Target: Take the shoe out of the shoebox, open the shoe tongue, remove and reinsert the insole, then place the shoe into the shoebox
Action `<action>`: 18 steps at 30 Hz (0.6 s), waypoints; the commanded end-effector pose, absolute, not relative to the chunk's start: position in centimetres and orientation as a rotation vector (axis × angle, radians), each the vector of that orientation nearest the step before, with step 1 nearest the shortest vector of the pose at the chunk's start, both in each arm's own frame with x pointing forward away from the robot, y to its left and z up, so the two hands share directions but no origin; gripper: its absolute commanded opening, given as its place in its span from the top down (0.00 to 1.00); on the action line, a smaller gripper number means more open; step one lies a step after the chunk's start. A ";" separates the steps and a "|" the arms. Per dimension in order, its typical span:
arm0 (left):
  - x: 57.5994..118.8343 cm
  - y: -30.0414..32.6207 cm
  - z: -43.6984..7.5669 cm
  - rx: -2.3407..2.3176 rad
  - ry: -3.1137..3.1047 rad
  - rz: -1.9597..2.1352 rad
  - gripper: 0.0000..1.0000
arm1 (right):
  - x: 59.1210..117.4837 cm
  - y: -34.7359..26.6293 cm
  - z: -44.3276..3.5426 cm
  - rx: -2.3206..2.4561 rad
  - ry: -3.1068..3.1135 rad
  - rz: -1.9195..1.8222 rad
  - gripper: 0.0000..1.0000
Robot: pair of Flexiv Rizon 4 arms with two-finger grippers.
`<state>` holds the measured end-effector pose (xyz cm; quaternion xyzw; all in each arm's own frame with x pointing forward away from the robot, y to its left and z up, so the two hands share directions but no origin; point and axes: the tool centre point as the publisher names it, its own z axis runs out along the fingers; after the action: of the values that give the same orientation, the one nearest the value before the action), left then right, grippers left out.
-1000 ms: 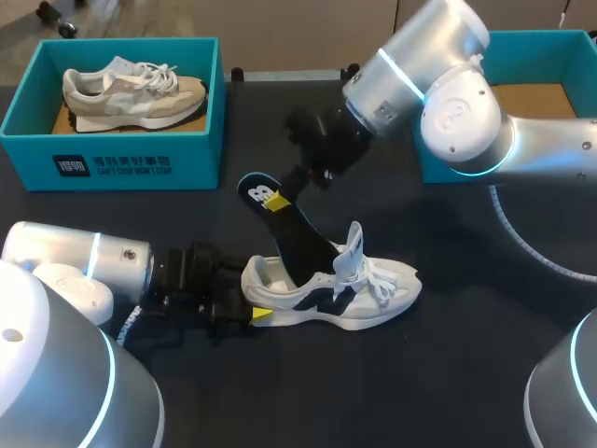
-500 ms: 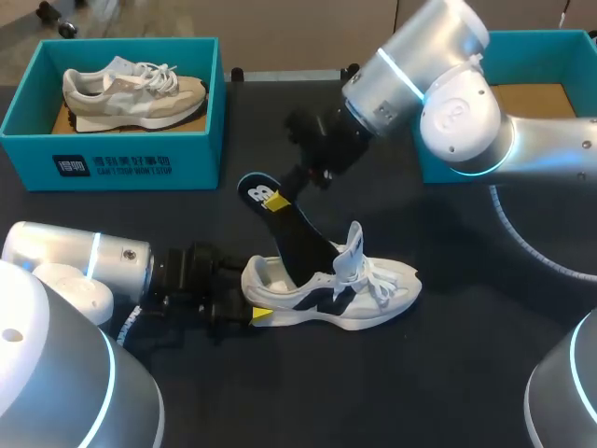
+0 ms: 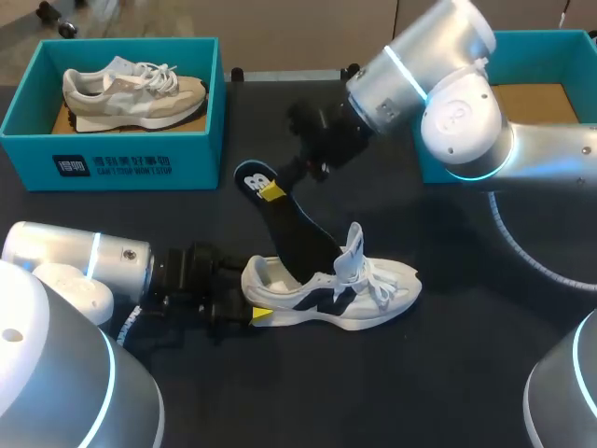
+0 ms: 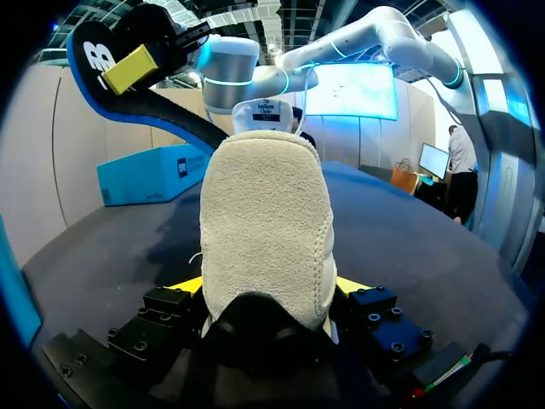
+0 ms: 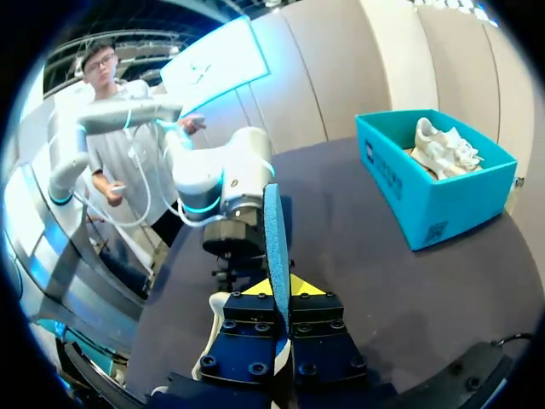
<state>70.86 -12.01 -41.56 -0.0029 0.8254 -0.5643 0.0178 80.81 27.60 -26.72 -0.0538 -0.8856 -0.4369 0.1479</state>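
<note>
Head view: right tool [image 3: 271,191] pinches insole [image 3: 297,231], left tool [image 3: 256,301] clamps shoe [image 3: 359,301] heel.

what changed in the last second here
The right claw, shut on the insole, lifted its heel end slightly up and toward the table's far side, drawing it a little further out of the white shoe. The left claw stayed clamped on the shoe's heel, and the shoe did not move.

Shoe [image 3: 336,289]: upright, heel held by left gripper [image 3: 256,315].
Insole [image 3: 284,219]: slanting up from the shoe, top end in right gripper [image 3: 272,191].
</note>
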 end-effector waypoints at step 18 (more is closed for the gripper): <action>70.9 -12.1 -41.6 -0.008 2.569 -1.749 1.00 | 81.4 28.2 -16.0 -0.396 -2.566 -1.490 1.00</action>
<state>70.86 -12.01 -41.56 -0.0029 0.8254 -0.5643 0.0179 81.54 28.23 -17.08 -0.1282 -0.8500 -0.5048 0.0793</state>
